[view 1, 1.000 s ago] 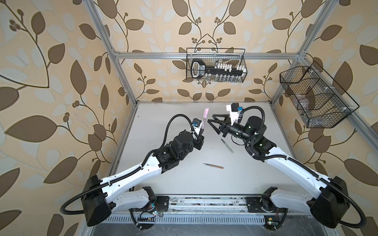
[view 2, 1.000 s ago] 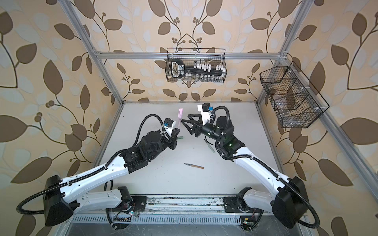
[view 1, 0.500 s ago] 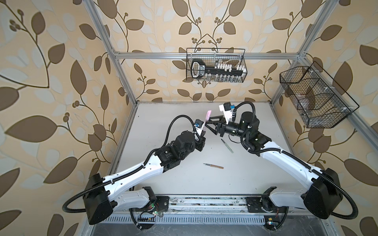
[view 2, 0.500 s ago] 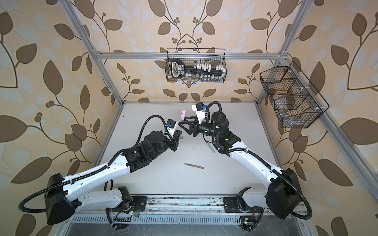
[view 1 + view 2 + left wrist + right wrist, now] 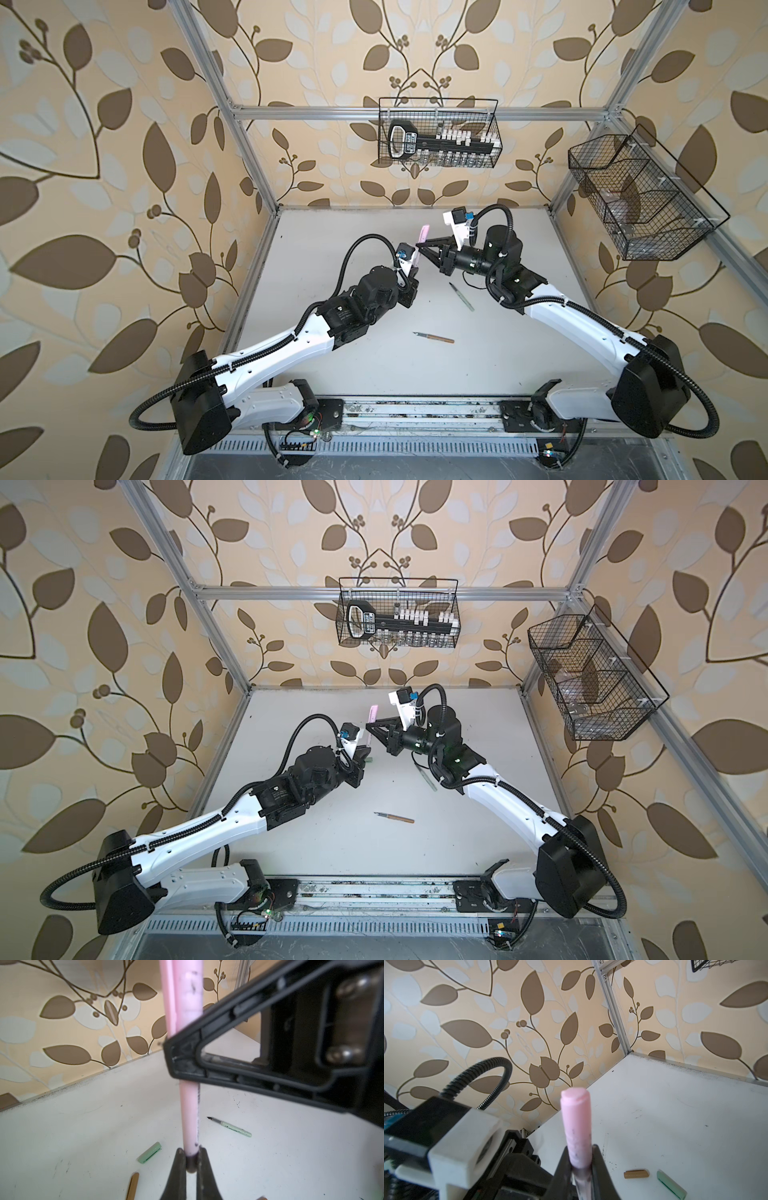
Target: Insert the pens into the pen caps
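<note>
Slim pink pen [image 5: 190, 1118] — ink-smudged, left pincer [image 5: 192, 1153] clamped on its dark end, right pincer [image 5: 581, 1147] gripping pink cap [image 5: 576, 1118]

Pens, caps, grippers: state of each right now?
pink pen: upright, off the table, held by its dark lower end
pink cap: on the pink pen's top end; how far on, cannot tell
green pen: uncapped, lying on table
brown pen: uncapped, lying on table
green cap: loose on table
brown cap: loose on table
left gripper: shut on pink pen
right gripper: shut on pink cap
</note>
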Robot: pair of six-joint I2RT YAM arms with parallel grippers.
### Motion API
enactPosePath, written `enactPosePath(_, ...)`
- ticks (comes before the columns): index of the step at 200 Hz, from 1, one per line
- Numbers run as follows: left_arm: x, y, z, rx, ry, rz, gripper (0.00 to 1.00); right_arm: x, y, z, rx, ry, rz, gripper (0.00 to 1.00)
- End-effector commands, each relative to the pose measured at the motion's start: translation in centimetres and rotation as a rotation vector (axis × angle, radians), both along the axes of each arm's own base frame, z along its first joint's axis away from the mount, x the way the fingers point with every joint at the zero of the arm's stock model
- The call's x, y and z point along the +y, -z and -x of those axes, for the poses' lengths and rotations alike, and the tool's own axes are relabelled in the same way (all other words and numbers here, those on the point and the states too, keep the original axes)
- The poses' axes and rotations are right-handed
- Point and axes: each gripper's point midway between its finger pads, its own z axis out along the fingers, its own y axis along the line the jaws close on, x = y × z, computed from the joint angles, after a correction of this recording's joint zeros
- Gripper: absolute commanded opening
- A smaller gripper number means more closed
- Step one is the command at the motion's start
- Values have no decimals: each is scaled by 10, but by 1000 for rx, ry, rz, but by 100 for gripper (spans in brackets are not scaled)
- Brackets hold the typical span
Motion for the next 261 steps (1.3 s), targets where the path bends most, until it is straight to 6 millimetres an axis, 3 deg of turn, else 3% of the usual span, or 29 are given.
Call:
enactPosePath(1,-4,-31,-4,-52,8,57,0,5,-14,2,-17,-29,-23,6)
enactPosePath(25,-2,-33,-3,-48,10,49,0,-1,-14,1,-8,-3,-21,0)
enactPosePath(32,-1,-34,-1,-46,11,47,16,-4,-13,-1,-2,10,-25,0)
enactPosePath(40,1,-35,0,-40,8,50,53,-9,-15,-2,-4,28,-40,0)
enactPosePath(44,2,-36,0,-38,9,54,65,-12,-16,-3,-3,37,-49,0)
enactPosePath(69,8,-42,5,5,50,84,84,-25,-17,-4,20,74,-142,0)
enactPosePath(89,13,-44,3,94,120,135,85,-25,-14,2,47,43,-168,0)
enactPosePath(103,12,-42,1,162,182,174,81,-25,-13,5,58,29,-170,0)
enactPosePath(146,-7,-33,4,328,387,245,72,-34,-13,9,72,43,-204,0)
enactPosePath(212,-23,-28,7,400,482,293,68,-36,-13,4,101,42,-257,0)
enactPosePath(261,-21,-28,7,395,469,300,49,-33,-9,0,116,38,-261,0)
